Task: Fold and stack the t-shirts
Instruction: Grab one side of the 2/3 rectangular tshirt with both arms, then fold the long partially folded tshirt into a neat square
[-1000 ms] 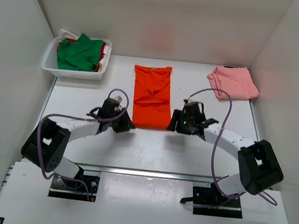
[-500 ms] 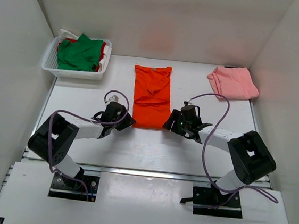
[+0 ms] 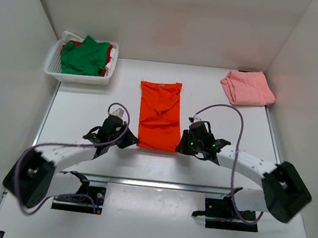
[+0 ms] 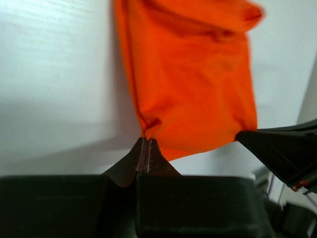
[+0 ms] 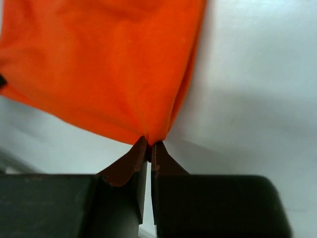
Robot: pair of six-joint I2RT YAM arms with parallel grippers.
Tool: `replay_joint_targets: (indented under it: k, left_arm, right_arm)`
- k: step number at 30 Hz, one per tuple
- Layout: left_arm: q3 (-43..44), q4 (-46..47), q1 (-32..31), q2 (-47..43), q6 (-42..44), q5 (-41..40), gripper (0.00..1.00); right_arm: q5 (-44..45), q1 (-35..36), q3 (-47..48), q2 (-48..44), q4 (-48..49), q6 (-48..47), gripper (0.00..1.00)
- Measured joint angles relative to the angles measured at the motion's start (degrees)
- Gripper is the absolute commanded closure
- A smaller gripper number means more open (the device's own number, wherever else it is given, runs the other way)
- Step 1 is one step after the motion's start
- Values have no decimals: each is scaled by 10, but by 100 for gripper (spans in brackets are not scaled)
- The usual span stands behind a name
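Note:
A bright orange-red t-shirt [image 3: 159, 114] lies as a long folded strip in the middle of the table. My left gripper [image 3: 131, 140] is shut on its near left corner [image 4: 146, 130]. At the near right corner [image 5: 151, 133], my right gripper [image 3: 180, 148] is shut on the same shirt. Both near corners are lifted a little off the table, and the hem between them sags. A folded pale pink t-shirt [image 3: 247, 87] rests at the far right. A green t-shirt [image 3: 84, 55] lies crumpled over a red one [image 3: 109, 54] in the basket.
The white mesh basket [image 3: 53, 69] stands at the far left corner of the table. White walls close in the table on the left, back and right. The right gripper's black tip [image 4: 277, 148] shows in the left wrist view beside the hem.
Both grippers have closed on the near corners of the orange-red shirt. They have drawn toward the near edge, pulling the hem with them and lifting it slightly.

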Motion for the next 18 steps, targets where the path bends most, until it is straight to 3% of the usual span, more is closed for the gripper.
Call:
replay_joint_targets:
  k: [4,7,13,18]
  left_arm:
    - [-22,-96,-19,-181,5,16,100]
    - [-31,-141,-28,-261,-2,31,100]
    - [-50,-224,-57,-334,-26,45,100]
    - [-31,-256,-12,-344,-23,61,100]
  right_arm:
    - [-9,47,-24,-125,-73,-5,100]
    - [-17,60,-33,-182,-110,-2,100]
    - [-42,73,-24,-228,-178,1,100]
    - [-78,48,45,-213,-214,-19,100]
